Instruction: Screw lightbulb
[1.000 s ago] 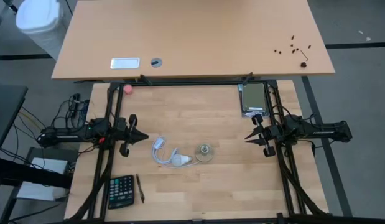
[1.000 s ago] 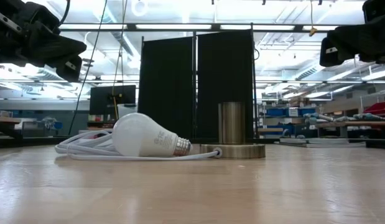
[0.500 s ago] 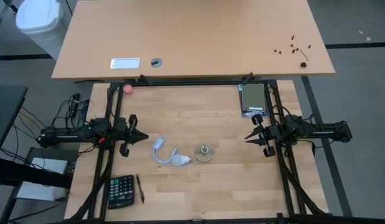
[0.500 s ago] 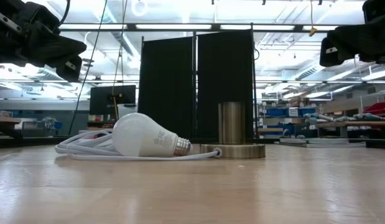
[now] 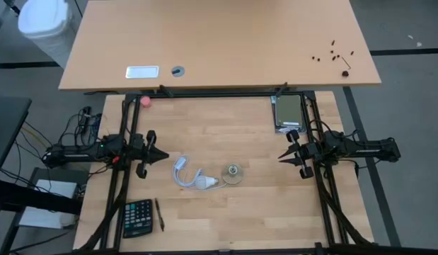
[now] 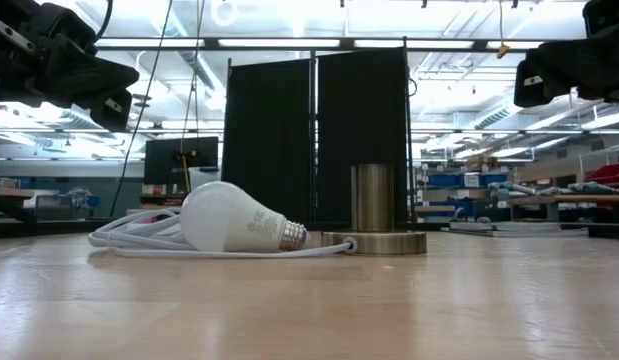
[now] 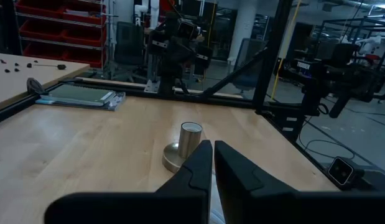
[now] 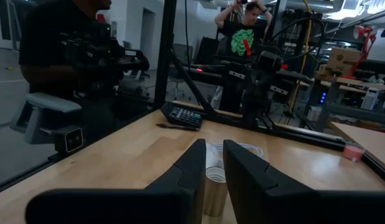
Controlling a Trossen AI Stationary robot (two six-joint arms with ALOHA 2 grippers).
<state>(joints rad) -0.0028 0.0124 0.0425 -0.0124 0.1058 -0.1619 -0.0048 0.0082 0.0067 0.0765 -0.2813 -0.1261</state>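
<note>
From above, I see the lightbulb [image 5: 206, 183] lying on its side on the wooden tabletop [image 5: 226, 127], slightly toward seven o'clock from centre. Its white cord [image 5: 185, 172] curls at its ten o'clock and a round metal base [image 5: 234, 172] sits at its two o'clock. My left gripper [image 5: 160, 156] waits at nine o'clock, pinched closed and empty. My right gripper [image 5: 282, 157] waits at three o'clock, slightly open and empty. A calculator [image 5: 137, 217] lies near seven o'clock.

At tabletop height, the lightbulb [image 6: 237, 219] rests with its threaded base pointing toward the upright metal cylinder [image 6: 373, 198]. I judge it light, smooth, apt to roll and breakable, so I would hold the widest part of the globe gently. It carries faint grey print near the neck, too small to read.

In the left wrist view, closed fingers point at the cylinder [image 7: 190, 138].

In the right wrist view, I see no readable writing.
</note>
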